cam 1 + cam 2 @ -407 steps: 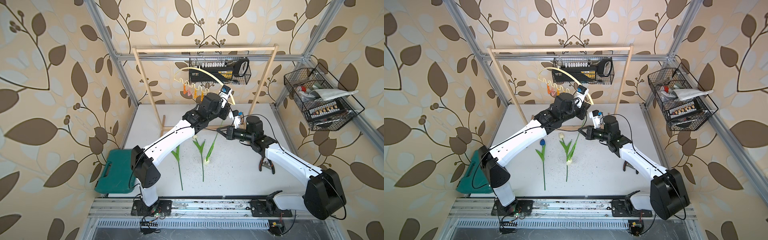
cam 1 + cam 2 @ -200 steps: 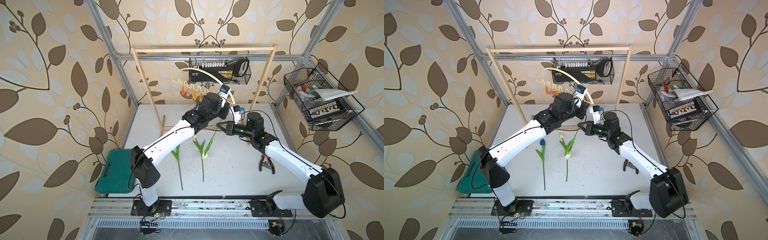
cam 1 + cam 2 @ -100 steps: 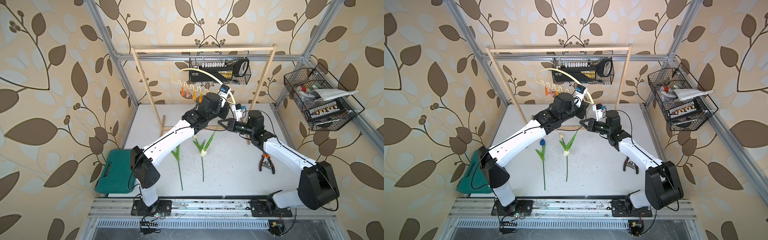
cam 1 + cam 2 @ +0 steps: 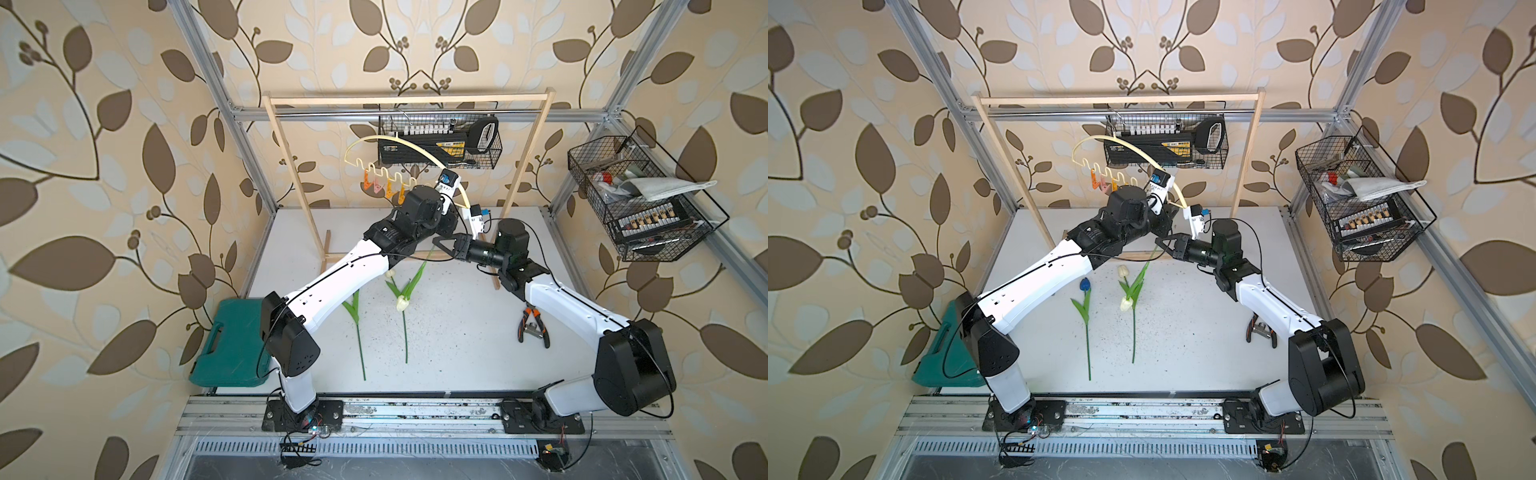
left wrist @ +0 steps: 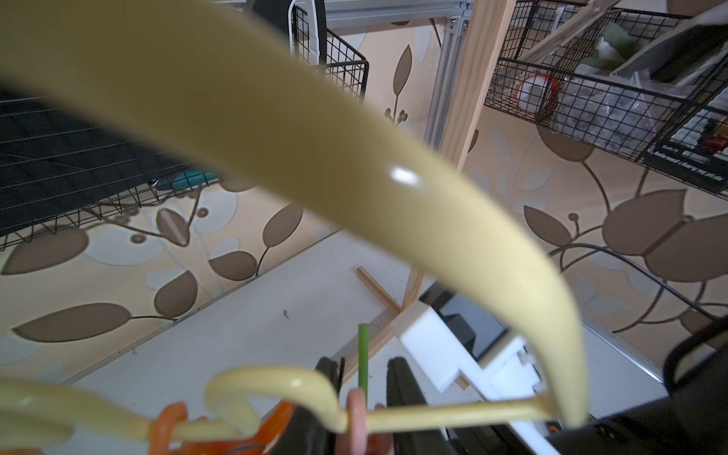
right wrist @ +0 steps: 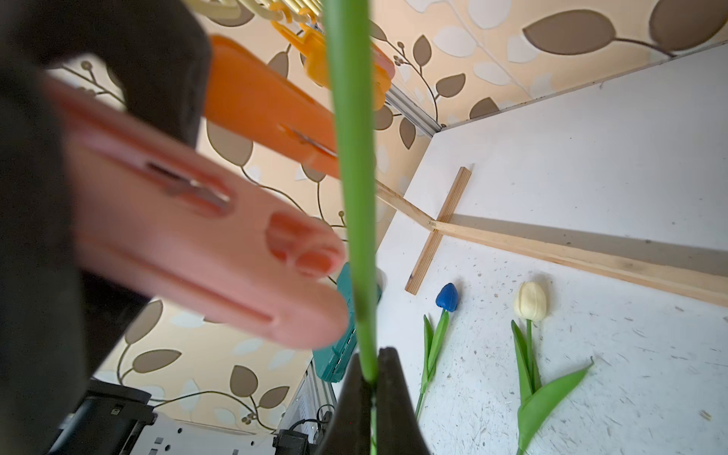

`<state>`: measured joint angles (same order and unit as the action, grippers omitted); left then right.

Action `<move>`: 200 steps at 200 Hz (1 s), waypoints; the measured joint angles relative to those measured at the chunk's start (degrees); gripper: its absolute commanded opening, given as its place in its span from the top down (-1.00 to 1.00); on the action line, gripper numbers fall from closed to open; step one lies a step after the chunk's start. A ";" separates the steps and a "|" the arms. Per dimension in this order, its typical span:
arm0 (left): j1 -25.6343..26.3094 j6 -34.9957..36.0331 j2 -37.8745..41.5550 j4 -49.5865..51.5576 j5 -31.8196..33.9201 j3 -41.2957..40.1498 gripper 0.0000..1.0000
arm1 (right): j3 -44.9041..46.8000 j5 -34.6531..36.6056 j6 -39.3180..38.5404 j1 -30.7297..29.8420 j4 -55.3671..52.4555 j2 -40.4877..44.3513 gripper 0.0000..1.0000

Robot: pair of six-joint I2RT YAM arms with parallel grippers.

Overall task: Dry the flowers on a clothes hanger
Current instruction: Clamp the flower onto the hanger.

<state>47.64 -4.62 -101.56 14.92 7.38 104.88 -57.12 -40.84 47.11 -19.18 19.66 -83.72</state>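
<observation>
Right tool (image 6: 372, 364) — pinching stem (image 6: 350, 157), pink clip (image 6: 177, 236) beside

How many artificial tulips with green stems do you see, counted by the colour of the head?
Blue-headed artificial tulip with thin green stem: 1
Cream-white-headed artificial tulips with thin green stems: 2
Total: 3

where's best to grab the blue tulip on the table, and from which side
Grip the blue tulip by its bare lower stem, below the leaves, coming straight down with jaws across it. It lies flat on the table, the stem thin and straight there, and the left arm hangs close by its head end.
</observation>
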 measured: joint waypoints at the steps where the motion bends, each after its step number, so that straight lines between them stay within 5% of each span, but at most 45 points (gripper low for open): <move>1: 0.00 0.00 0.00 0.00 0.00 0.00 0.52 | 0.00 -0.02 -0.02 -0.02 -0.02 -0.02 1.00; 200: -0.04 -0.17 0.09 -1.66 0.02 -0.26 0.53 | -0.28 -0.13 -2.16 -1.70 -1.86 2.40 1.00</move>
<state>47.59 -4.80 -101.47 13.26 7.40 104.62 -57.41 -40.97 44.95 -20.88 17.80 -81.32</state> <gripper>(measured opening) 0.239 0.047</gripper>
